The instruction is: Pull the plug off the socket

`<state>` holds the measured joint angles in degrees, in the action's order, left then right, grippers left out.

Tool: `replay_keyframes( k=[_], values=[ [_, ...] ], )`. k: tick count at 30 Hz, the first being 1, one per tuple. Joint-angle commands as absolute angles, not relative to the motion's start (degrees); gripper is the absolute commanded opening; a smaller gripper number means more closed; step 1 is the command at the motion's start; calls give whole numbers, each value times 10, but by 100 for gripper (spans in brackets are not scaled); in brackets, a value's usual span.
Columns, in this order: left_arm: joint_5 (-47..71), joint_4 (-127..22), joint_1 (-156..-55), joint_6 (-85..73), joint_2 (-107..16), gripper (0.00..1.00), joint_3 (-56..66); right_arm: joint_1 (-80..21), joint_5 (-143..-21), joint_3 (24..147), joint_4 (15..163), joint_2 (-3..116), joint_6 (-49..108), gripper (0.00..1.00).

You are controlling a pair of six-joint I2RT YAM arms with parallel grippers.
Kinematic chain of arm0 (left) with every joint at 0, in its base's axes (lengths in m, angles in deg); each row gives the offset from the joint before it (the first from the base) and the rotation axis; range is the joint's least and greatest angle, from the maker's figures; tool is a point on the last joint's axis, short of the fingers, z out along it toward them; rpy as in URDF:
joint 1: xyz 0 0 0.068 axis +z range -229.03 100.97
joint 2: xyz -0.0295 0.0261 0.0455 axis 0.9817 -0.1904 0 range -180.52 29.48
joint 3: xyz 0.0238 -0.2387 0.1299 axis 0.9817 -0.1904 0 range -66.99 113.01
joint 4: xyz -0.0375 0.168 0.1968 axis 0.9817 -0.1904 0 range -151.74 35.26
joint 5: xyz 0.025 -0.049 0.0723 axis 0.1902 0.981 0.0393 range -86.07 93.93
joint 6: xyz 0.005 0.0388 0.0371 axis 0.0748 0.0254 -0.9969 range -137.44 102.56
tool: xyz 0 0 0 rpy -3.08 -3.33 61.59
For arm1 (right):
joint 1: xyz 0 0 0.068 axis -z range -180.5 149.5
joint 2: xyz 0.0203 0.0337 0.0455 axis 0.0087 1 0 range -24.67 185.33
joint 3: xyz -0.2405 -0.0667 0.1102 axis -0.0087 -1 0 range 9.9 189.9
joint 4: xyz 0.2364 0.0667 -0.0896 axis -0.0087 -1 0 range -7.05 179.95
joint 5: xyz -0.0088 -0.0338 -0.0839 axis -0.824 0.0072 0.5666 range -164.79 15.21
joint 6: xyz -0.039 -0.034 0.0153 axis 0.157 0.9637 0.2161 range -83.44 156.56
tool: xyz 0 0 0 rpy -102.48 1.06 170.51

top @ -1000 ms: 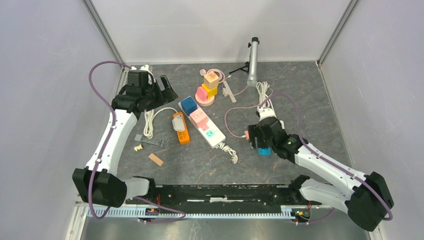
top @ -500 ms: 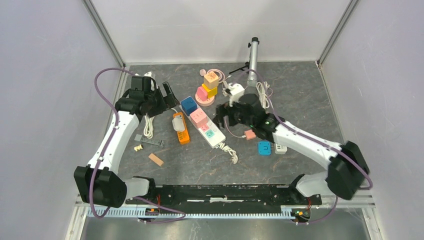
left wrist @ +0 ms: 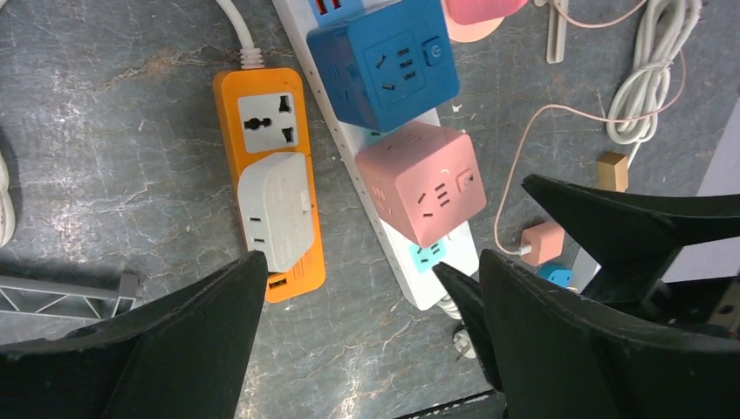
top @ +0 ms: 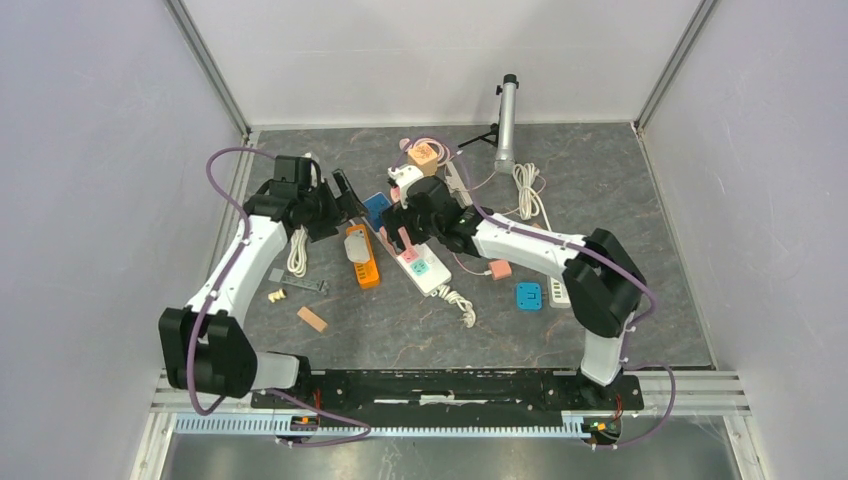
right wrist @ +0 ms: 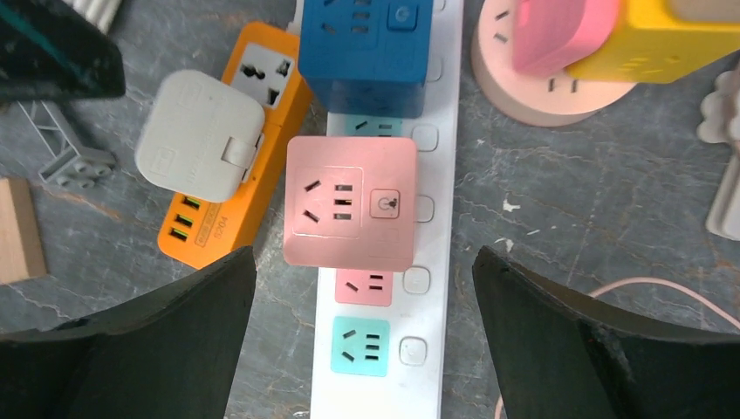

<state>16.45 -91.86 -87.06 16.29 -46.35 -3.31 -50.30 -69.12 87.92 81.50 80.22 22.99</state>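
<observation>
A white power strip (top: 427, 270) lies diagonally mid-table, with a blue cube plug (right wrist: 362, 44) and a pink cube plug (right wrist: 352, 202) seated in its sockets. My right gripper (right wrist: 363, 262) hovers open straight above the pink cube, one finger on each side and touching nothing. In the top view the right gripper (top: 405, 205) covers part of that cube. My left gripper (left wrist: 371, 271) is open too, above the gap between the white strip (left wrist: 436, 279) and an orange strip (left wrist: 262, 113) that carries a grey adapter (left wrist: 275, 209). It holds nothing.
A round pink socket (right wrist: 558, 96) with pink and yellow cubes sits behind the strip. A small blue cube (top: 528, 296), a pink charger (top: 500, 268) and a coiled white cable (top: 528, 190) lie to the right. A wood block (top: 311, 318) and a grey bracket (top: 300, 285) lie at the left front.
The right arm swung from the table's right front across to the white strip, leaving the small blue cube behind, and its jaws opened wider. The left gripper shifted slightly toward the strips.
</observation>
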Motion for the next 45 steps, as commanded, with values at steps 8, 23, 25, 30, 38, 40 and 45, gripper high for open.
replay_keyframes(
  k=[8, 23, 25, 30, 38, 40, 45],
  values=[
    [191, -816, -861, 226, -568, 86, -3, -505, -743, 901, 853, 854, 287, 98],
    [217, -783, -860, 265, -664, 69, 18, -504, -739, 914, 875, 892, 297, 72],
    [223, -772, -861, 269, -676, 65, 16, -505, -747, 921, 876, 899, 302, 66],
    [221, -751, -862, 266, -702, 55, 2, -505, -738, 916, 888, 895, 293, 39],
    [184, -776, -862, 245, -711, 46, -27, -494, -836, 937, 912, 894, 234, 0],
    [181, -780, -862, 242, -712, 44, -39, -498, -833, 937, 919, 898, 238, 0],
    [180, -781, -862, 236, -712, 42, -61, -517, -767, 933, 901, 904, 292, 0]
  ],
)
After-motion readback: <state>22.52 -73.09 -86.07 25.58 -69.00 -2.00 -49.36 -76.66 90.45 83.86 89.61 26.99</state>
